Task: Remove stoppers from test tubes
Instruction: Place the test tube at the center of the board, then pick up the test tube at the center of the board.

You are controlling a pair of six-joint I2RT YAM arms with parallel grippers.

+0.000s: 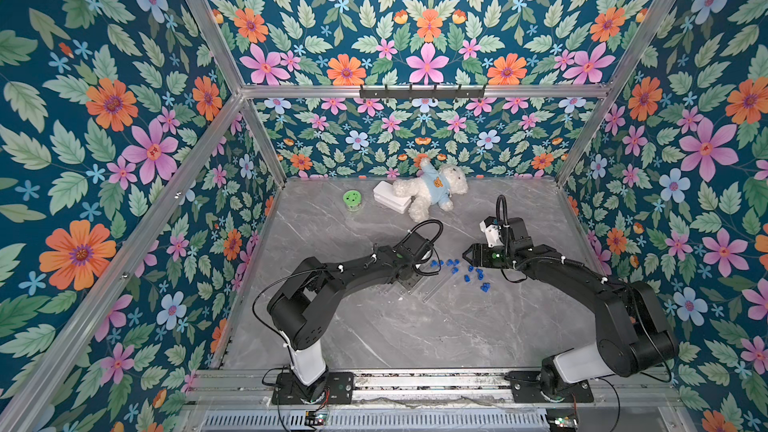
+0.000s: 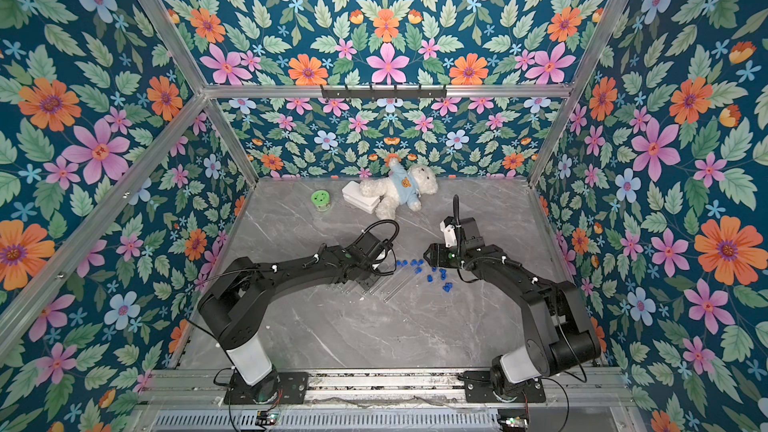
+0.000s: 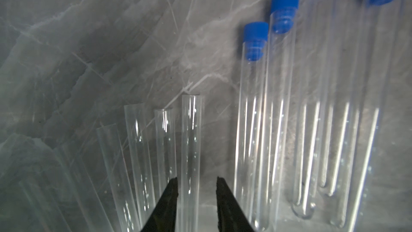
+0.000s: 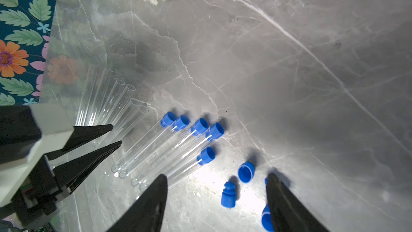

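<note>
Clear test tubes lie side by side on the grey marble. Several open test tubes (image 3: 190,130) are spread around my left gripper (image 3: 197,178). It is open, with one open tube lying loose between its fingers. Beside them, several capped tubes (image 4: 156,150) still carry blue stoppers (image 4: 200,126). My right gripper (image 4: 216,175) stands wide open well above the table. A loose stopper (image 4: 228,195) lies on its side between its fingers, with another loose stopper (image 4: 246,171) close by. In a top view the loose stoppers (image 1: 473,276) are scattered in front of the right gripper (image 1: 467,257).
At the back of the table are a green round lid (image 1: 352,198), a white box (image 1: 390,197) and a white teddy bear (image 1: 432,191). Floral walls close in three sides. The two grippers are close together over the tubes.
</note>
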